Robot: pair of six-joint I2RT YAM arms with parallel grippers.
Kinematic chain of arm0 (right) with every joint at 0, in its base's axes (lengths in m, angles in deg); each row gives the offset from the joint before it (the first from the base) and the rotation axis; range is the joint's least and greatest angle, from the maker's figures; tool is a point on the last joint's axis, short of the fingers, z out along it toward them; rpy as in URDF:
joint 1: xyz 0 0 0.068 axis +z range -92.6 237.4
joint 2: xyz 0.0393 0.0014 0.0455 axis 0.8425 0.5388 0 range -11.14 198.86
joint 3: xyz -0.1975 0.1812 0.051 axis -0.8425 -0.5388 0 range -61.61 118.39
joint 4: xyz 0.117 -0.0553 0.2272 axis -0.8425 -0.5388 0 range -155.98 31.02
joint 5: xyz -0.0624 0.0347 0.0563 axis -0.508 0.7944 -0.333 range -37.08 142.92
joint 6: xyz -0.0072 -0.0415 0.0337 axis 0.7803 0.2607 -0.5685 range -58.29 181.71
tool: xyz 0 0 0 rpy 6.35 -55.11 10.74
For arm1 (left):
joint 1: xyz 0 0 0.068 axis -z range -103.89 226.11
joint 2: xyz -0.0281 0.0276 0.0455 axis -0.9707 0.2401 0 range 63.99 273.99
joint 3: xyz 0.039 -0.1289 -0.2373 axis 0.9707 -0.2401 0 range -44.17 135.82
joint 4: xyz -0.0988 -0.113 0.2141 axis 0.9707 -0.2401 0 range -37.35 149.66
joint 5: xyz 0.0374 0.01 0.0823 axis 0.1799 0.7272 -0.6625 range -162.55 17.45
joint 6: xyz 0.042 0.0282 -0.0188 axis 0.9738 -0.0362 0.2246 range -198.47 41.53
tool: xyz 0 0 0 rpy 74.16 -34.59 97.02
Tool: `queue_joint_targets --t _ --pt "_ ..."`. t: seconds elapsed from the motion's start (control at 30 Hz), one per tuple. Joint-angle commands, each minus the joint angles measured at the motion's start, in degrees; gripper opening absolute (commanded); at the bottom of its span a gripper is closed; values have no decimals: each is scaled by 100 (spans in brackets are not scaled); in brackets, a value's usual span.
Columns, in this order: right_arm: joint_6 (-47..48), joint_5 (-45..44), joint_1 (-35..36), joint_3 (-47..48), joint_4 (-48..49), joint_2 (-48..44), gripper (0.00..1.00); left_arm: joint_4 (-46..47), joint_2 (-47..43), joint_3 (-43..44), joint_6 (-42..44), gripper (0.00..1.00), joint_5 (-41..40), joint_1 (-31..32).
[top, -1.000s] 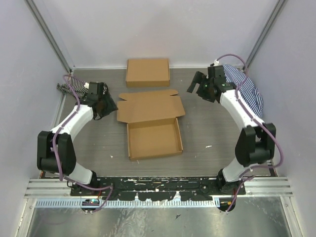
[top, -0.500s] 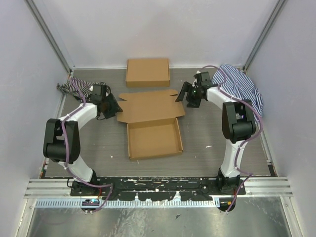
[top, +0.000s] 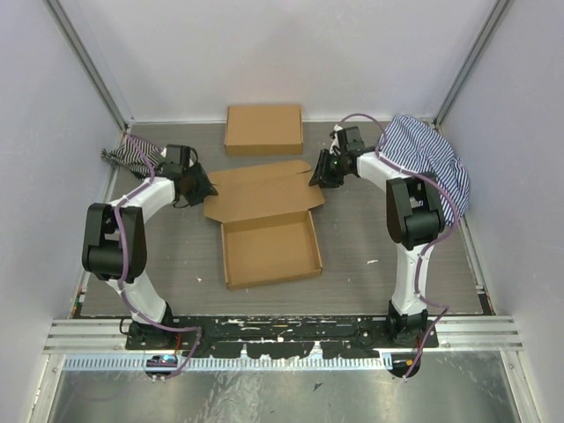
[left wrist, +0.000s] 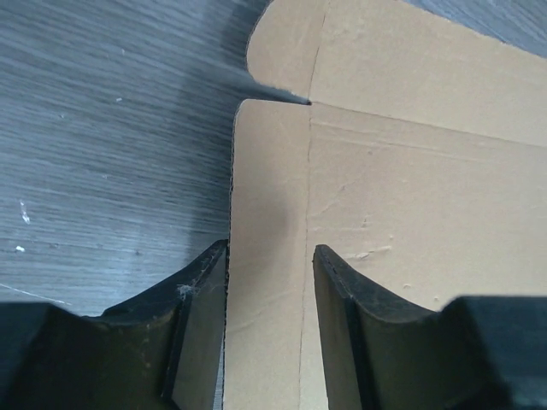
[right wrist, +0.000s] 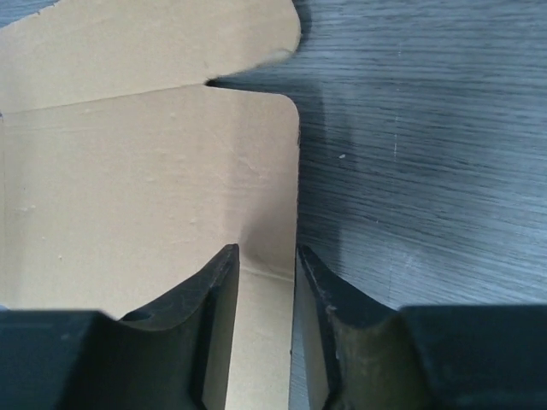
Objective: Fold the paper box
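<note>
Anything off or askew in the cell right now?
The paper box lies skewed, turned slightly counterclockwise relative to the squarely set closed box behind it. The left striped cloth and right striped cloth sit bunched near the back corners. No spill or damage visible.

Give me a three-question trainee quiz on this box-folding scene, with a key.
1. True or false: the paper box has its lid folded shut.
2. What lies behind it, by the back wall? A) flat closed box B) roll of tape C) scissors
3. Fill in: the left gripper and right gripper each sit at a side ____ of the lid.
Key: 1 false; 2 A; 3 flap.
</note>
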Motion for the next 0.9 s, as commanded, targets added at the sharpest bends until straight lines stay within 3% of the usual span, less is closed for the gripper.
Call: queue_joint_targets --t 0.0,0.27,0.5,0.87 --pt "145 -147 172 377 -105 -168 33 75 141 260 96 48 263 -23" --pt "305 -545 342 430 -345 -534 1 177 124 256 121 42 463 -23" --pt "890 -1440 789 581 -888 -939 1 371 43 303 77 31 1007 79" --pt "733 -2764 1809 895 -1513 -753 1 196 -186 438 437 23 770 744"
